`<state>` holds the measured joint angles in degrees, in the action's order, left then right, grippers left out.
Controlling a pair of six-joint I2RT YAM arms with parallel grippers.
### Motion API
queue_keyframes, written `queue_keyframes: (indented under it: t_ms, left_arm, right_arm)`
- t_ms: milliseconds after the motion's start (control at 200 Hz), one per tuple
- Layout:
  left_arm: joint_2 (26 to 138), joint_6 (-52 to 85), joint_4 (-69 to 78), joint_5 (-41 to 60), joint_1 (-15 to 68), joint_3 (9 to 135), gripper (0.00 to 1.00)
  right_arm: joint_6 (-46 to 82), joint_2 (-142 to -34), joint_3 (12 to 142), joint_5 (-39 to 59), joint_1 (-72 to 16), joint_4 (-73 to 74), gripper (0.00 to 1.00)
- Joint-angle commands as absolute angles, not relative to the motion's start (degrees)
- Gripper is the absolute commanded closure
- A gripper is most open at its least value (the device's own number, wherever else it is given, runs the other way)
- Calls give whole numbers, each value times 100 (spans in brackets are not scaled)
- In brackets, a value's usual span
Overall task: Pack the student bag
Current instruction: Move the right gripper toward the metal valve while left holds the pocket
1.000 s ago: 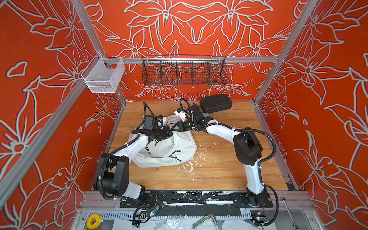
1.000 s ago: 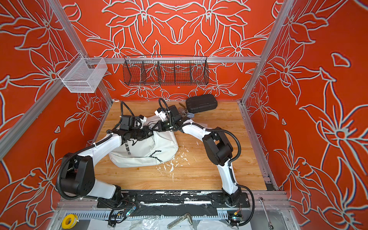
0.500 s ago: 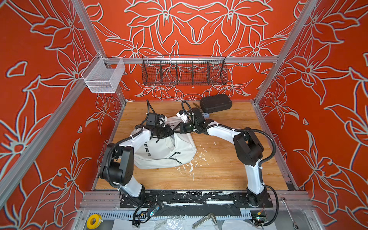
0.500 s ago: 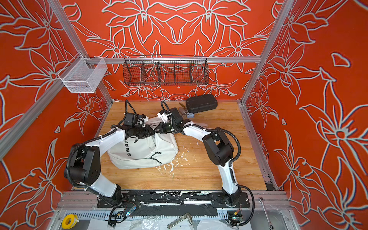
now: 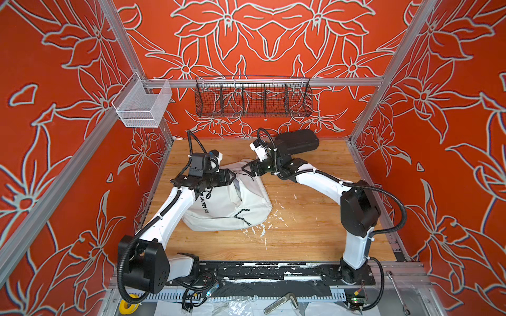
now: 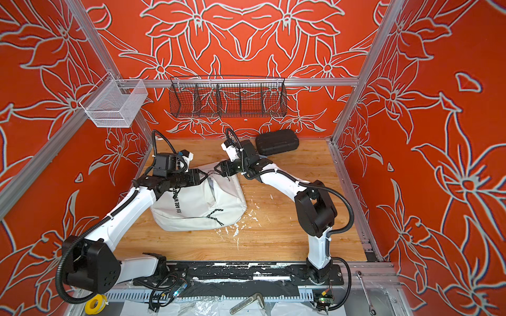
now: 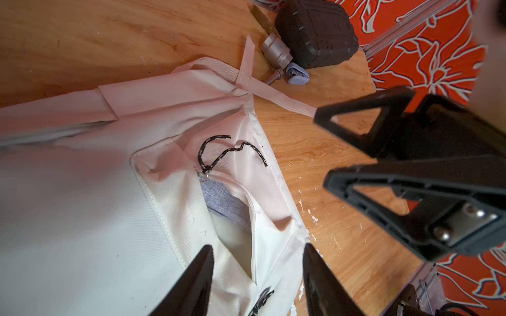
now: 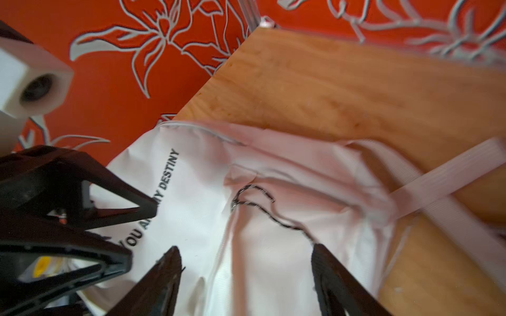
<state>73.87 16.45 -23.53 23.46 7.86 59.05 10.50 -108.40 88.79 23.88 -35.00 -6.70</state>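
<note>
Sagging white student bag, pocket agape

A robot lab cell: aluminium frame, flower-printed walls.

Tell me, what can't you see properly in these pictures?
- Left wrist view: a blue-grey thing is mostly hidden inside the student bag, under pocket fabric.
- Both top views: the left arm covers part of the bag's lettering.
- Right wrist view: blur smears the strap.
</note>
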Motion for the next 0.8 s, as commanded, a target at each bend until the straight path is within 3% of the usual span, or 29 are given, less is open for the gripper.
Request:
queue_keyframes:
  t_ms: [0, 280, 796]
  left_arm:
    - [7352, 1452, -2532, 2052, 773, 6101, 44]
    - [7229, 1296, -2437, 1705, 765, 6153, 41]
    - [7837, 1225, -2443, 1703, 765, 6618, 40]
  right_arm:
    - [-716, -10866, 9274, 1384, -3032, -1799, 15]
    - [-2914, -11934, 10217, 1360, -1998, -3135, 12]
    - [-3393, -14028, 12787, 1779, -1535, -4550, 14]
